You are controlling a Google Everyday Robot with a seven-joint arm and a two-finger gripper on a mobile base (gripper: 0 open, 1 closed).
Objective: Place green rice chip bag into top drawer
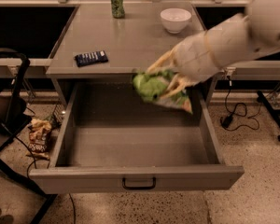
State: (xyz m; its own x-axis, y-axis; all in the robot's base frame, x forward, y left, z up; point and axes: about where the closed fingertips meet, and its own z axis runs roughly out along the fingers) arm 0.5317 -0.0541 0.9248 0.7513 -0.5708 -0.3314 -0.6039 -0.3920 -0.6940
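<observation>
The green rice chip bag [155,88] hangs crumpled in my gripper [170,76], above the back right part of the open top drawer [135,146]. My pale arm reaches in from the upper right, across the cabinet's front right corner. The gripper is shut on the bag's top, its fingers [159,63] pinching it. The drawer is pulled fully out, grey, with a small black handle [139,184] on its front panel. The drawer's inside is bare.
On the cabinet top [130,41] stand a green drink can [117,2] at the back, a white bowl [175,19] at the back right and a dark flat packet [91,57] at the left. A brown-orange snack bag [38,136] lies on the floor left. A black frame [9,120] stands at far left; cables lie right.
</observation>
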